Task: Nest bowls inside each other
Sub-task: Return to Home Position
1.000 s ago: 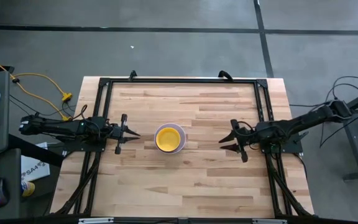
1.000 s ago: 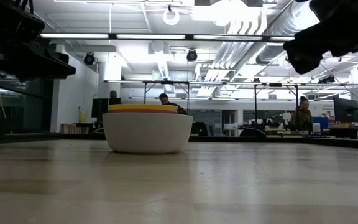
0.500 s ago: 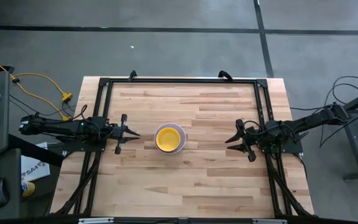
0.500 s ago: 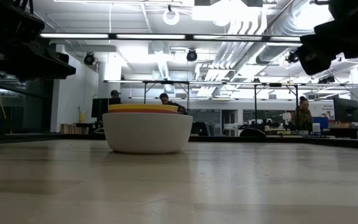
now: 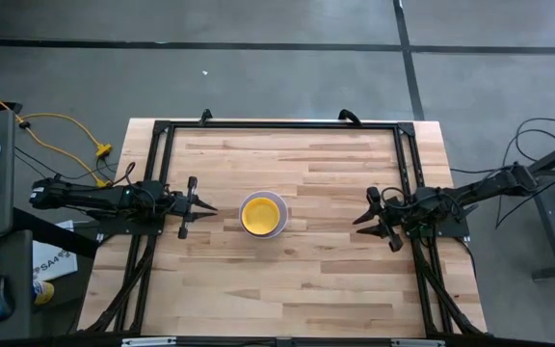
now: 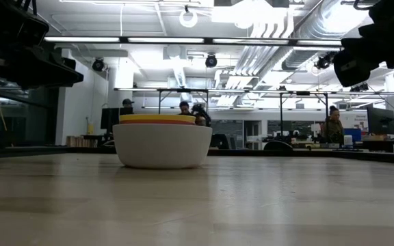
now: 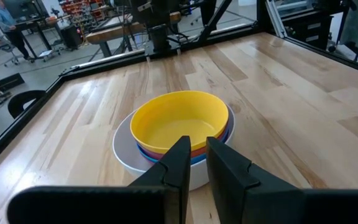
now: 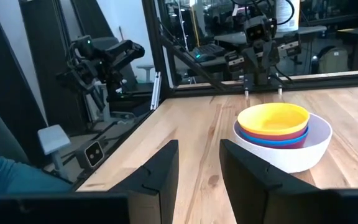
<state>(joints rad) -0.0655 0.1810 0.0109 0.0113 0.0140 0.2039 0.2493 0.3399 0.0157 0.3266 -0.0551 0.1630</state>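
Note:
The bowls (image 5: 263, 214) stand nested in one stack at the table's middle. The yellow one is innermost, with red and blue rims under it, and the white one outermost rests on the wood (image 7: 179, 124) (image 8: 278, 134) (image 6: 161, 143). My left gripper (image 5: 210, 208) hovers level just left of the stack. Its fingers (image 7: 197, 149) are a narrow gap apart with nothing between them. My right gripper (image 5: 357, 221) hangs near the table's right side, well clear of the stack, open and empty (image 8: 199, 152).
A black metal frame (image 5: 277, 125) runs along the table's far, left and right sides. Bare wood lies on the near and far sides of the stack. Yellow cables (image 5: 66, 130) lie off the table's left. People stand in the room behind (image 6: 332, 126).
My right gripper has drawn back toward the table's right edge, away from the bowls, with its fingers still apart. The stack of bowls and my left gripper have stayed where they were.

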